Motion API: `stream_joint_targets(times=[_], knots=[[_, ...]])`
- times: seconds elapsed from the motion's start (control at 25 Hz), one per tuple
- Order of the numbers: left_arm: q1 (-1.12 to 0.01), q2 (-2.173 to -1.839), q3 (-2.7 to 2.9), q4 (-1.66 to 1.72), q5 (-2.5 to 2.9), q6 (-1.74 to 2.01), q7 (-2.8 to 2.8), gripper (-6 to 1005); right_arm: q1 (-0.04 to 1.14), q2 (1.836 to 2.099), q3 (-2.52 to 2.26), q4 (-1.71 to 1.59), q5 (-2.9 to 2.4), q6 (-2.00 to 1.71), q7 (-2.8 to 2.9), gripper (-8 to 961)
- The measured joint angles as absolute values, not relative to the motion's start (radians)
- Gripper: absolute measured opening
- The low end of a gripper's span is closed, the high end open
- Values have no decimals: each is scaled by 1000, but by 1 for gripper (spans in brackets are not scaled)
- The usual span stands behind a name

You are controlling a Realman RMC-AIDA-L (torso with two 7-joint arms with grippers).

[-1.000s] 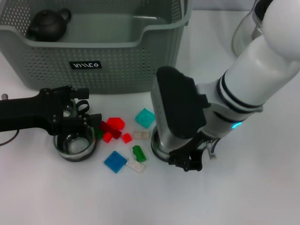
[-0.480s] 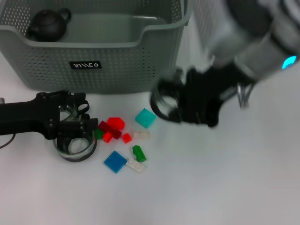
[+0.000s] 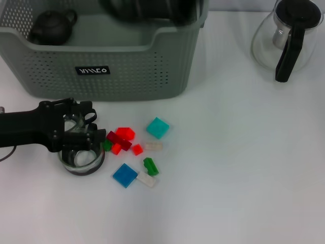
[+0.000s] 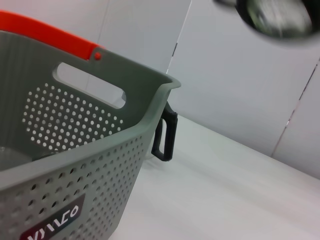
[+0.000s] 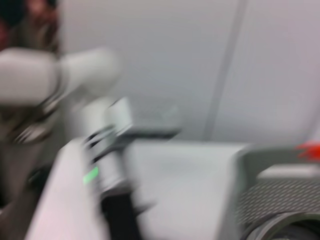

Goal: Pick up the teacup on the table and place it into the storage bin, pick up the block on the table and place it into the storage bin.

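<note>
Your storage bin (image 3: 127, 66) is grey-green plastic with walls pierced by rows of small round holes, a dipped front rim and a black label in white letters; it sits at 11 o'clock on the table (image 3: 244, 168). A dark, matte round teapot (image 3: 51, 26) rests in its far left corner. A dark blurred mass (image 3: 150, 9) hangs over the bin's back rim at 12 o'clock; you cannot tell whether that is the right claw or what it holds.

At 9 o'clock your left gripper (image 3: 89, 133), black and angular, reaches in from the left edge, its fingers at a clear glass teacup (image 3: 81, 158) with a dark band at its base. You cannot tell whether it is clamped on the glass.

Just right of the cup, at centre, lie small glossy plastic blocks: a red cluster (image 3: 123, 140), a teal square (image 3: 157, 127), a blue square (image 3: 125, 175), a green piece (image 3: 150, 166) and two clear ones. At 1 o'clock stands a glass jug (image 3: 284, 35) with a black handle.

The table is smooth, plain white. The left wrist view shows the bin's red-trimmed rim, its handle slot, and pale panelled walls (image 4: 240, 85) behind.
</note>
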State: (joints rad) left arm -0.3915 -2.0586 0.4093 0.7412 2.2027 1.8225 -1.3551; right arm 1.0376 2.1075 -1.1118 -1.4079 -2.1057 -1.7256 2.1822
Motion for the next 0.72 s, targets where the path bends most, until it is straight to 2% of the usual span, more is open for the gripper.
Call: stream_joint_targets(times=[0.2, 0.4, 0.72], knots=[[-396, -2059, 410, 740, 2202, 1826, -1350, 941, 1074, 2099, -1154, -1223, -2111, -1377, 2181, 50], [-402, -2059, 413, 735, 2200, 1823, -1348, 941, 1167, 2097, -1209, -899, -2134, -1053, 2067, 50], [-412, -2060, 414, 731, 2196, 1811, -1344, 941, 1301, 2115, -1382, -516, -2129, -659, 1949, 51]])
